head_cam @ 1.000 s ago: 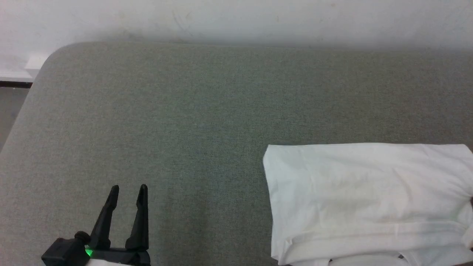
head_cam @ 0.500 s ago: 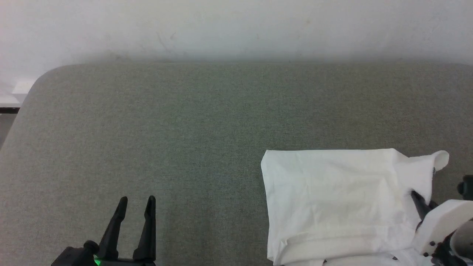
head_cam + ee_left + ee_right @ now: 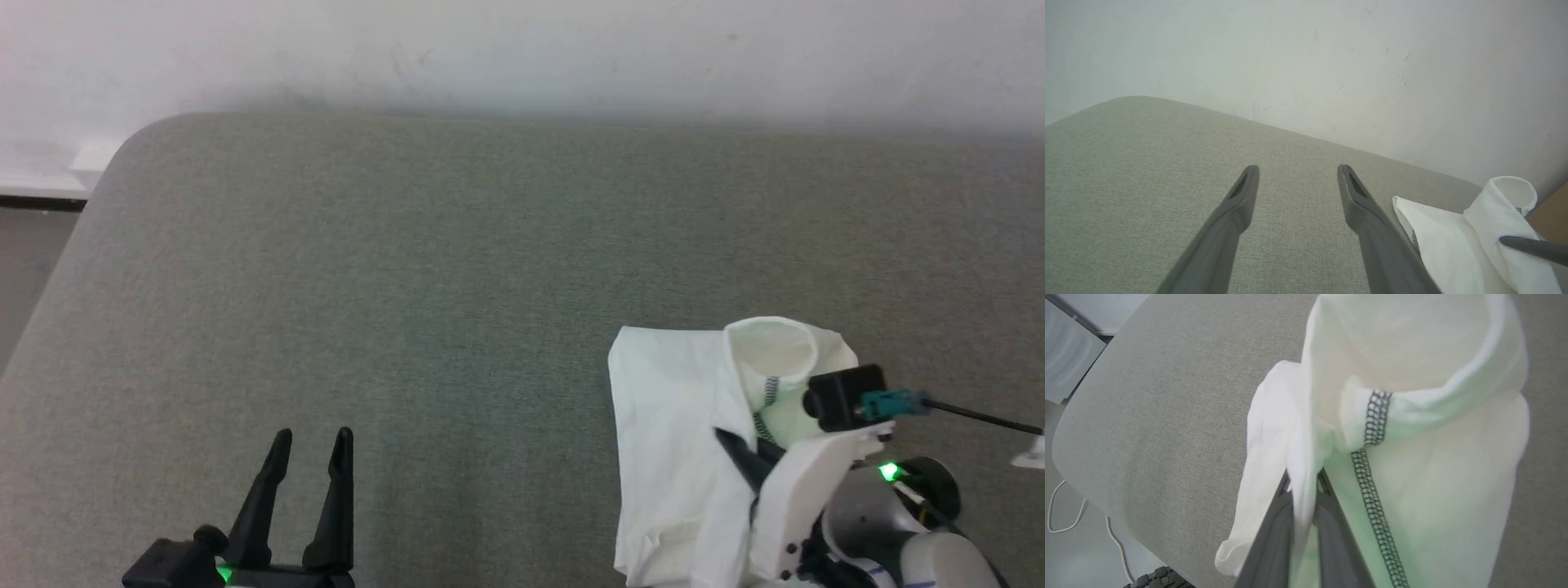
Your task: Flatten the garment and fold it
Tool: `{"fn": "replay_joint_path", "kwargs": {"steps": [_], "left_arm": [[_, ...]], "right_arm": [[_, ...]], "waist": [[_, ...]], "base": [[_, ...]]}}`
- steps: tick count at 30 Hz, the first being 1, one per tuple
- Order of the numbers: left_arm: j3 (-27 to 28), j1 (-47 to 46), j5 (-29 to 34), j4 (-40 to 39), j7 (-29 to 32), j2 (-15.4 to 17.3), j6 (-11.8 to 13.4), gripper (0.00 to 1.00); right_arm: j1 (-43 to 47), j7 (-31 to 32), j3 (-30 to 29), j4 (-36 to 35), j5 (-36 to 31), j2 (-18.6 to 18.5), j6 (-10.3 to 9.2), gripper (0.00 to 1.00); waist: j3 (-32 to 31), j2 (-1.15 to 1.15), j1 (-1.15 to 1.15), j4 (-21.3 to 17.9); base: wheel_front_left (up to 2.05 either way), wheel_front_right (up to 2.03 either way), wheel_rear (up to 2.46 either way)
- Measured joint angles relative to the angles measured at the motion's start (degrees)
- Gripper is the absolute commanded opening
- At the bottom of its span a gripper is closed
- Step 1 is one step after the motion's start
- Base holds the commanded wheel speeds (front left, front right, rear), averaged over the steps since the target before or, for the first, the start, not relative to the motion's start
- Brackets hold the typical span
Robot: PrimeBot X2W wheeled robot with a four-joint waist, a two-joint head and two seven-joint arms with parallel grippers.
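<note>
The garment (image 3: 682,457), a white shirt, lies bunched at the near right of the grey table. My right gripper (image 3: 727,437) is shut on a fold of it and holds a sleeve end or hem loop raised above the rest. In the right wrist view the fabric (image 3: 1433,477) is pinched between the fingers of the right gripper (image 3: 1303,482), with dark zigzag stitching (image 3: 1372,506) running beside them. My left gripper (image 3: 314,437) hovers open and empty over bare table at the near left, well apart from the shirt. Its own view shows the left gripper (image 3: 1298,169) spread wide and the garment (image 3: 1453,245) to its right.
The grey padded table (image 3: 408,269) stretches wide to the left and back, ending at a white wall (image 3: 522,49). Its rounded far-left corner (image 3: 139,135) borders the floor. A white cable (image 3: 1069,514) lies on the floor past the table edge.
My right gripper has come into view from the right, carrying the shirt's right side up and over to the left, so the flat spread has become narrower. The left gripper stays open.
</note>
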Motion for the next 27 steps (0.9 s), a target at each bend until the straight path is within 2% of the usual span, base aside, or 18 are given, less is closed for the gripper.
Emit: {"fn": "replay_joint_path", "kwargs": {"steps": [6, 12, 15, 16, 17, 18, 19, 23, 27], "left_arm": [[-0.08, -1.3, -0.4, 0.37, 0.22, 0.24, -0.01, 1.0], [-0.76, -2.13, -0.81, 1.45, 0.26, 0.2, -0.02, 1.0], [-1.21, -2.32, -0.9, 1.93, 0.26, 0.12, -0.11, 1.0], [-1.25, -2.32, -0.9, 2.08, 0.26, 0.12, -0.11, 1.0], [-1.31, -2.32, -0.9, 2.24, 0.25, 0.11, -0.11, 1.0], [-1.4, -2.33, -0.9, 2.43, 0.25, 0.09, -0.12, 1.0], [-1.55, -2.33, -0.9, 2.59, 0.25, 0.05, -0.19, 1.0], [-1.74, -2.33, -0.91, 2.97, 0.24, -0.03, -0.19, 1.0], [-1.69, -2.32, -0.99, 3.01, 0.23, -0.03, -0.19, 1.0]], "right_arm": [[-3.69, -1.89, 3.93, 7.6, -1.29, 0.18, 0.0, 0.0], [-7.28, -4.56, 4.49, 18.11, -2.85, 0.23, 0.0, 0.0], [-9.29, -5.33, 4.69, 23.08, -2.69, 0.26, 0.0, 0.06], [-10.04, -5.71, 4.82, 24.53, -2.53, 0.25, 0.0, 0.15], [-10.7, -6.13, 4.98, 25.84, -2.35, 0.22, 0.0, 0.32], [-11.28, -6.61, 5.13, 26.99, -2.11, 0.22, 0.02, 0.58], [-11.77, -7.17, 5.53, 27.81, -1.8, 0.21, 0.07, 1.0], [-12.74, -8.79, 7.46, 28.35, 1.96, 0.33, 0.07, 1.0], [-12.57, -9.1, 6.99, 24.21, 3.04, 0.38, 0.07, 1.0]], "waist": [[0.62, 0.0, 0.0, 2.49], [0.93, 0.0, 0.0, 4.9], [0.91, 0.0, 0.0, 5.95], [0.87, 0.0, 0.0, 6.22], [0.82, 0.0, 0.0, 6.45], [0.76, 0.0, 0.0, 6.63], [0.66, 0.0, 0.0, 6.76], [0.24, 0.0, 0.0, 6.6], [0.14, 0.0, 0.0, 5.57]], "base": [[0.0, 0.0, 0.0], [0.0, 0.0, 0.0], [0.0, 0.0, 0.0], [0.0, 0.0, 0.0], [0.0, 0.0, 0.0], [0.0, 0.0, 0.0], [0.0, 0.0, 0.0], [0.0, 0.0, 0.0], [0.0, 0.0, 0.0]]}}
